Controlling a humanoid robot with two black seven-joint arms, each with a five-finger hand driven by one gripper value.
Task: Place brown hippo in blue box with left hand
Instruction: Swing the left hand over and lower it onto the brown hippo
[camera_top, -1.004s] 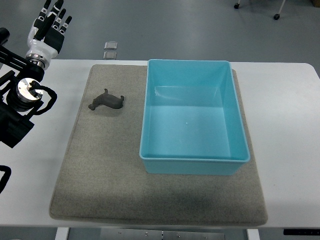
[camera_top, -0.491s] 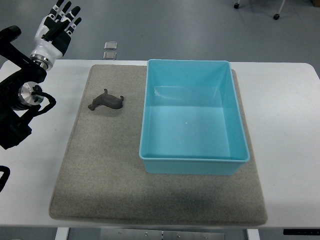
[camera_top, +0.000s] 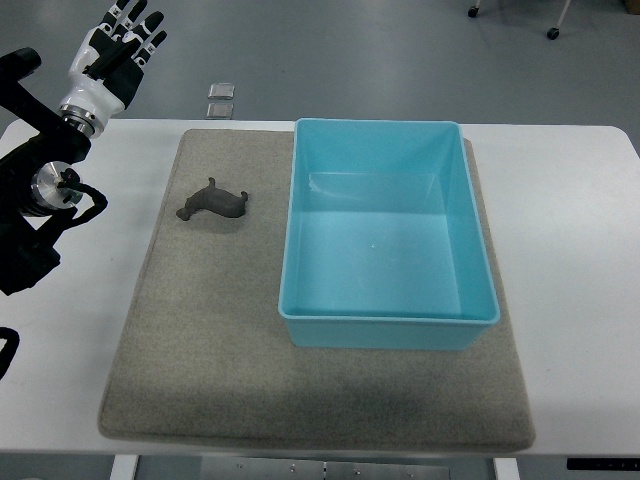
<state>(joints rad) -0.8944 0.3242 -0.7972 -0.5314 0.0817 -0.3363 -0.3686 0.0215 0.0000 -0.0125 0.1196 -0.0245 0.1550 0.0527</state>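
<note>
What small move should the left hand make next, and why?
Probably swing the left hand toward the brown hippo and begin lowering over it. The hand is open, holds nothing and is past the table's far left corner, while the hippo lies untouched on the grey mat, left of the empty blue box.

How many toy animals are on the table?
1. A brown hippo lies on the grey mat, left of the blue box, which looks empty. None seem hidden.
</note>
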